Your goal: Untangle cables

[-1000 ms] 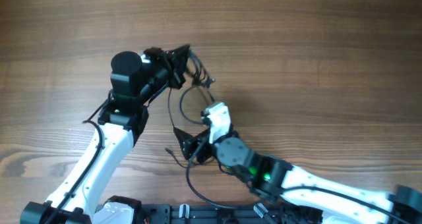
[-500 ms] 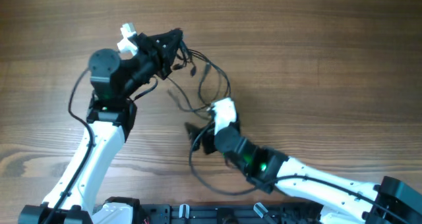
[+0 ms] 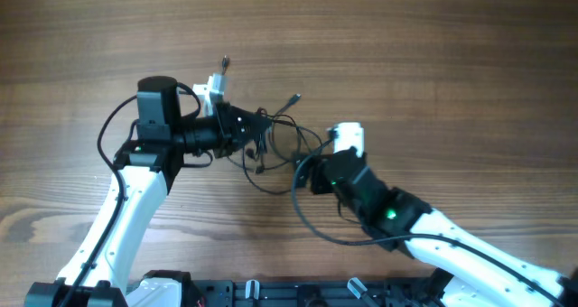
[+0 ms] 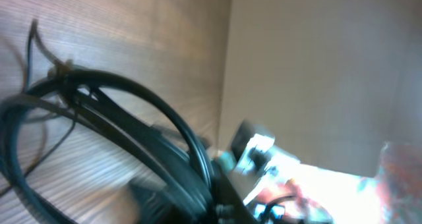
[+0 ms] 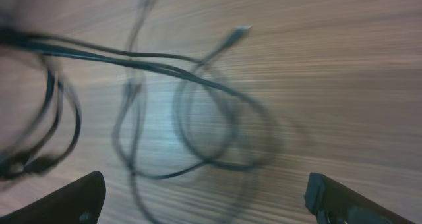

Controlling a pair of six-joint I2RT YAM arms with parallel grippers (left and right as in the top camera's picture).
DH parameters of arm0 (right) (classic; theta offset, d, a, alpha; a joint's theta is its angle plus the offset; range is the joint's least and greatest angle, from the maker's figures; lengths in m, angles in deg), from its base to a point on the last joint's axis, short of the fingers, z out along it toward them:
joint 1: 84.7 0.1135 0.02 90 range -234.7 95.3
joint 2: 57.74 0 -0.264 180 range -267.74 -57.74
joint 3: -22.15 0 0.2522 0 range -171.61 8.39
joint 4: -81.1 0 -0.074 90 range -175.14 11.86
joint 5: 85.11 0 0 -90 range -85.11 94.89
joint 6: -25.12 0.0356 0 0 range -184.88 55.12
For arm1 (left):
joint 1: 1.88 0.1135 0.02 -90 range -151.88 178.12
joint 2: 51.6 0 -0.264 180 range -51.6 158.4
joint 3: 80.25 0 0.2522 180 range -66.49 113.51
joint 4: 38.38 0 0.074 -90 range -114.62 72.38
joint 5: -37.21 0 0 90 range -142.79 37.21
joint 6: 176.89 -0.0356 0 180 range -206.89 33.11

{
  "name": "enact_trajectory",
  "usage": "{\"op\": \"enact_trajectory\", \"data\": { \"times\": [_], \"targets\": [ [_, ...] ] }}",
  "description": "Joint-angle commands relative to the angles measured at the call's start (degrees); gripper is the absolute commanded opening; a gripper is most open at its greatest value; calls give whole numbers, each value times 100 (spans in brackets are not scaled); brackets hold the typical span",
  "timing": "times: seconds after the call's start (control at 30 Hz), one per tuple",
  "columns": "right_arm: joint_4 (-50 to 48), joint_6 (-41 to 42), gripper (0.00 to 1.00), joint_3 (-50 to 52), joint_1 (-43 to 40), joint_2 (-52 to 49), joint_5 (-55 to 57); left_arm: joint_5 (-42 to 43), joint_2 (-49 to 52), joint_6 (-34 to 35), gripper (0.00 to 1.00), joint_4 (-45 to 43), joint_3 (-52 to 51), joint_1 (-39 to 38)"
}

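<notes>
robot lab bench: wood-grain table (image 3: 452, 54), left arm (image 3: 126, 208), right arm (image 3: 461, 253)

Matt wood-grain table (image 3: 452, 54), thin black rubbery cables (image 3: 266, 126), smooth white plastic arm shells (image 3: 126, 217)

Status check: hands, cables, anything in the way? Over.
Left hand opening on cables. Loops tangled, trailing toward right hand. Right hand open, empty, facing the loops. No obstruction seen.
</notes>
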Motion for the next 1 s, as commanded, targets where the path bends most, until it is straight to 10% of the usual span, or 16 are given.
{"op": "enact_trajectory", "data": {
  "times": [0.0, 0.17, 0.5, 0.97],
  "targets": [
    [409, 378, 100, -15, -529, 575, 227, 90, 31, -1021, 59, 317, -17, -367],
    [380, 437, 100, -15, -857, 811, -509, -1029, 28, -994, 98, 262, -17, -811],
    [514, 437, 100, -15, -855, 544, -1224, -1615, 22, -994, 87, 291, -13, -752],
    [-15, 138, 100, -15, -857, 540, -1875, -2474, 24, -120, 100, 308, 15, 1010]
  ]
}}
